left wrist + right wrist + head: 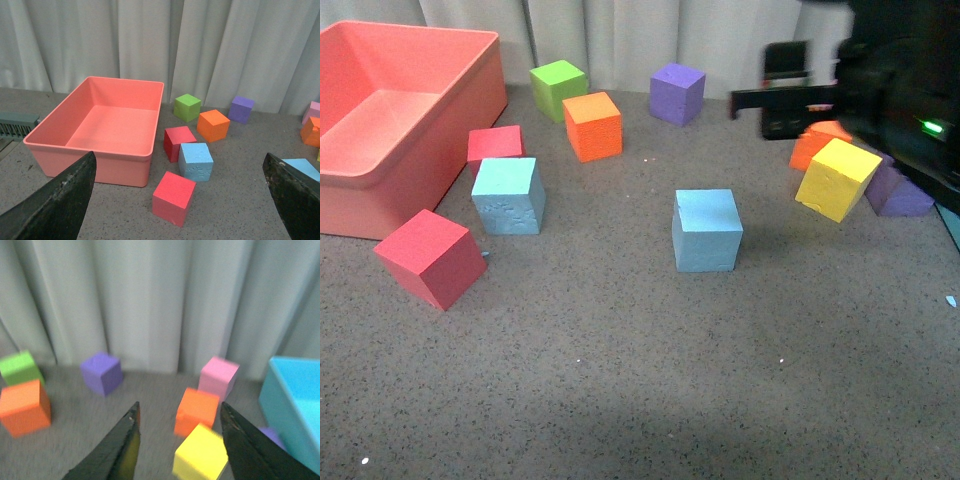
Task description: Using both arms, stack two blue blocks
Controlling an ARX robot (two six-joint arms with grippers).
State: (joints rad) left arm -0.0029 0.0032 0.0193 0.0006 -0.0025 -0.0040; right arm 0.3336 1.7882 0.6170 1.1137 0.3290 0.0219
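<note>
The right gripper (178,406) is spread and empty (the right arm (895,90) is only a black blur from the front), with a yellow block (200,456) just ahead of it. The left gripper (178,156), unseen from the front, also gapes. One blue block (196,161) lies ahead of it, and the second blue block (303,168) is half hidden behind a finger.

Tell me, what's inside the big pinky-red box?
Nothing shows inside the box, just its bare floor and walls. Its near wall covers a thin strip of the floor, so that bit can't be checked.
</note>
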